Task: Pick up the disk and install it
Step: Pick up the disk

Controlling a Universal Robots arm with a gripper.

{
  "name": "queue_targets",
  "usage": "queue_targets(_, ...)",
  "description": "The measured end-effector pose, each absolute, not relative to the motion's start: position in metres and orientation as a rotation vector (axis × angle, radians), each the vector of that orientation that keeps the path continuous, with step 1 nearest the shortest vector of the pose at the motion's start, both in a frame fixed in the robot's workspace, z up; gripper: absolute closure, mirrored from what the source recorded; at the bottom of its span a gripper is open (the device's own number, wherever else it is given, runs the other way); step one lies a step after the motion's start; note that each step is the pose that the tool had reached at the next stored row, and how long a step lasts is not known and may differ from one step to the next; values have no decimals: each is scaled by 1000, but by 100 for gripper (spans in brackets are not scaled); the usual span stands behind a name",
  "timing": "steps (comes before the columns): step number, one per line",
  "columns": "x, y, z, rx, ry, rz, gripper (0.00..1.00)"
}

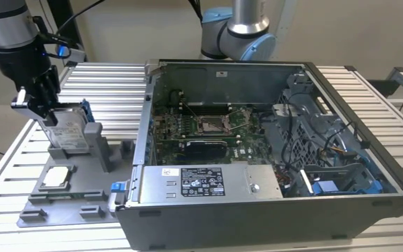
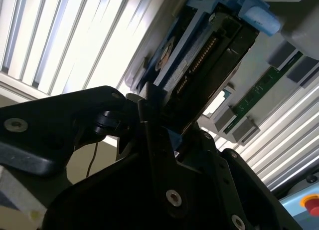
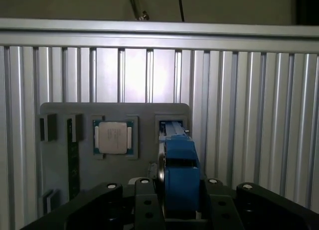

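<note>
The disk (image 1: 70,134) is being held on edge at the grey stand (image 1: 98,143) on the slatted surface (image 1: 110,79), to the exterior view's left of the open computer case (image 1: 314,73). It is being clamped from above by the gripper (image 1: 46,118); in the first wrist view the fingers (image 3: 144,192) are being pressed against both sides of its blue frame (image 3: 179,160). The lift is judged to be going well only if the disk is being drawn straight along the stand's slot, upright and centrally gripped, so that the frame is not being snagged or twisted.
</note>
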State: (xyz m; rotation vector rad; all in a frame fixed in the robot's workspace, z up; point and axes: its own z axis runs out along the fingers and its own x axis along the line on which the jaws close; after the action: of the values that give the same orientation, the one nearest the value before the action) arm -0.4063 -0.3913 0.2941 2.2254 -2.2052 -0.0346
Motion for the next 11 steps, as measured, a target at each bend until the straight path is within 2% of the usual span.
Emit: queue_targets(11, -406, -391, 310, 2225, -2205, -34, 100)
